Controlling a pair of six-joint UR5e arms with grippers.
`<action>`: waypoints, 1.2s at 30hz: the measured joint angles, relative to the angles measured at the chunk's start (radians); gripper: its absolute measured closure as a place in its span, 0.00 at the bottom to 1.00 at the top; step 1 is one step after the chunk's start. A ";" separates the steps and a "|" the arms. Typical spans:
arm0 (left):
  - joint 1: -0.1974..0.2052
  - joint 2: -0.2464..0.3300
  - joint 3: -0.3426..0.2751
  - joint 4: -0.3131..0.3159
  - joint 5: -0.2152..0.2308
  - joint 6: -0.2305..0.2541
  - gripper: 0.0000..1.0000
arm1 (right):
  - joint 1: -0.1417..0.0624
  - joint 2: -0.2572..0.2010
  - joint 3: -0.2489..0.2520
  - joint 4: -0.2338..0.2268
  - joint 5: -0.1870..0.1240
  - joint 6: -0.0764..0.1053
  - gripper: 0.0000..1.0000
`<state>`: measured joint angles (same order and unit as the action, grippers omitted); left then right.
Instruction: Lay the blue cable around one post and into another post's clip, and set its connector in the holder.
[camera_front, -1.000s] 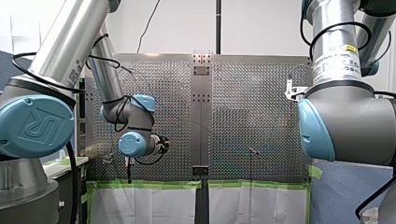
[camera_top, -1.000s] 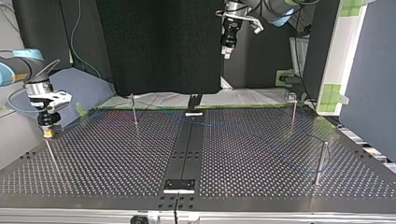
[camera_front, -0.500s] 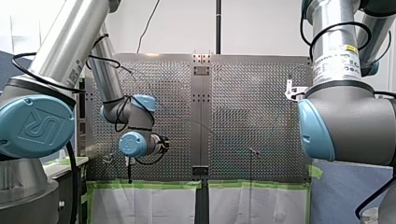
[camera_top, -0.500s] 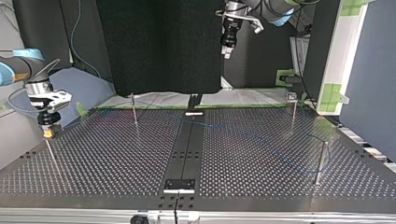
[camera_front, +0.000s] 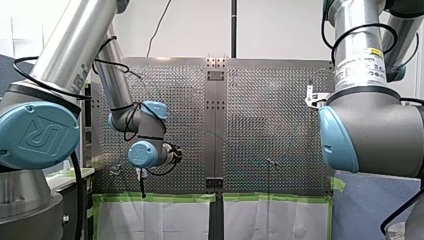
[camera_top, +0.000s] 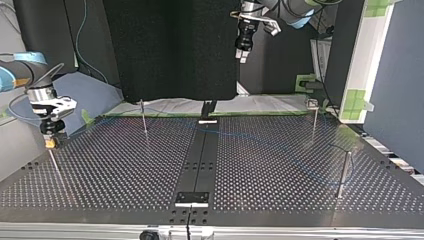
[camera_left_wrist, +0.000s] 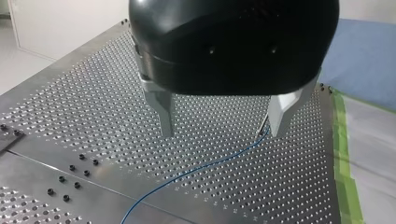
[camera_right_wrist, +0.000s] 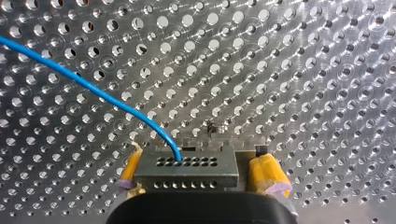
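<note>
Yellow pads (camera_right_wrist: 267, 173) of our right gripper (camera_right_wrist: 200, 169) pinch the connector (camera_right_wrist: 187, 170) by its two short ends, square across the grey block, just above the table (camera_right_wrist: 303, 70). The cable (camera_right_wrist: 93, 88) leaves one hole in the block's face and arcs away over the perforated plate.

Our left gripper (camera_left_wrist: 223, 127) hangs well above the table with its metal fingers (camera_left_wrist: 163, 112) spread and nothing between them. The cable lies on the plate beneath it and passes close by one finger. In the top view a faint blue line runs on toward the post (camera_top: 343, 172) at the right.

We judge the cable to be thin, light and limp, with a little spring that will fight a tight bend. The connector is the only rigid part, so its hard sides are the right hold. The wire itself wants a light pinch close to the bend, with no hard pull on its root at the connector.
</note>
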<state>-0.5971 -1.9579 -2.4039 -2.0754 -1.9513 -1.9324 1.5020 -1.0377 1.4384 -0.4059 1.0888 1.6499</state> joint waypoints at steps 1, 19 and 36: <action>-0.001 0.000 0.000 -0.002 0.001 -0.002 0.00 | 0.000 0.000 0.000 0.000 0.000 0.000 0.00; -0.005 0.000 0.001 -0.047 0.034 -0.010 0.00 | 0.000 0.000 0.000 0.000 0.000 0.000 0.00; -0.012 0.001 0.001 -0.052 0.046 -0.009 0.00 | 0.000 0.000 0.000 0.000 0.000 0.000 0.00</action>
<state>-0.6096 -1.9573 -2.4033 -2.1273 -1.9053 -1.9418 1.5021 -1.0377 1.4385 -0.4058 1.0887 1.6499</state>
